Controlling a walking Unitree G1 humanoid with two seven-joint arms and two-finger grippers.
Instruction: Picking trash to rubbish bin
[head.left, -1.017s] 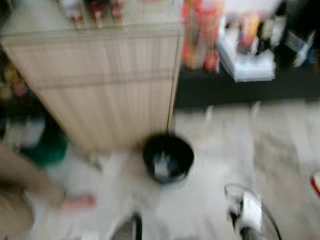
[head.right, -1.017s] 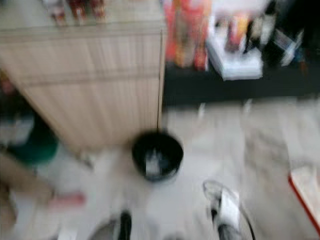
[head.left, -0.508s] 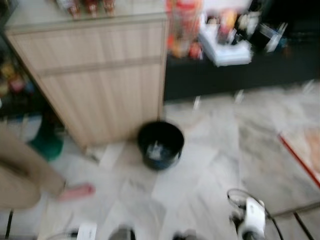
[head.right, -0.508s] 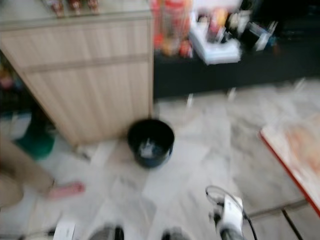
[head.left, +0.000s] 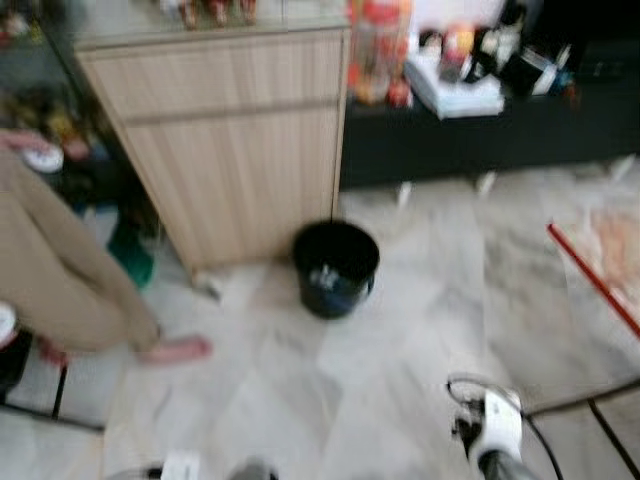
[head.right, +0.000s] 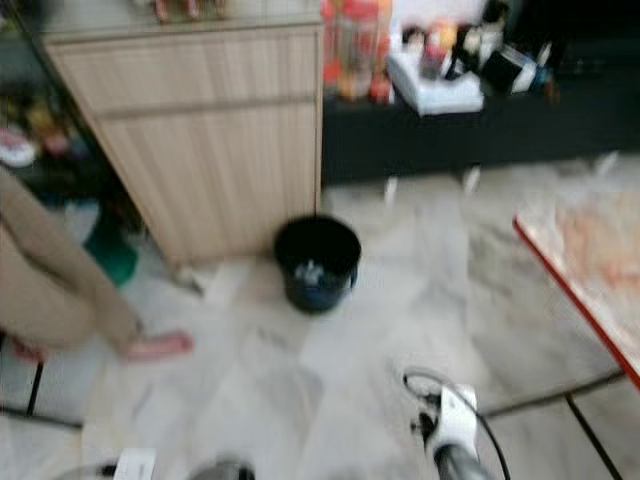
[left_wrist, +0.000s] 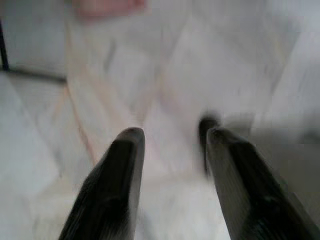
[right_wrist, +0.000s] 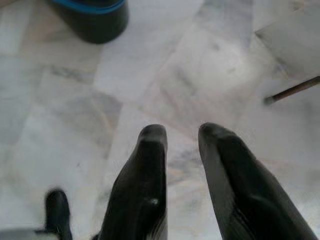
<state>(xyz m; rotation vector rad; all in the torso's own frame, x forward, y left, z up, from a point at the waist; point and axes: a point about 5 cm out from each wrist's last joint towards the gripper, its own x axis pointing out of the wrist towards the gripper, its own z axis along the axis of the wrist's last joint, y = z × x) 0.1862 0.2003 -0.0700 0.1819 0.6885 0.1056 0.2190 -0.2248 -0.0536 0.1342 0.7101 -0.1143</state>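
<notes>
Marble floor (head.left: 420, 330) underfoot, one wooden cabinet (head.left: 240, 130) at its far side, with one person's leg (head.left: 60, 280) and bare foot (head.left: 175, 350) to the left. One black bin (head.left: 335, 268) on the floor just beside the cabinet's right front corner, some pale scraps inside. Probably between pickups: searching for trash, none clearly visible on the floor. Next calls for spotting a piece, walking to it, bending down. Two grippers: left gripper (left_wrist: 170, 145) held over bare floor, fingers moderately apart, empty; right gripper (right_wrist: 182, 137) likewise over floor, fingers narrowly apart, empty, bin ahead of it.
</notes>
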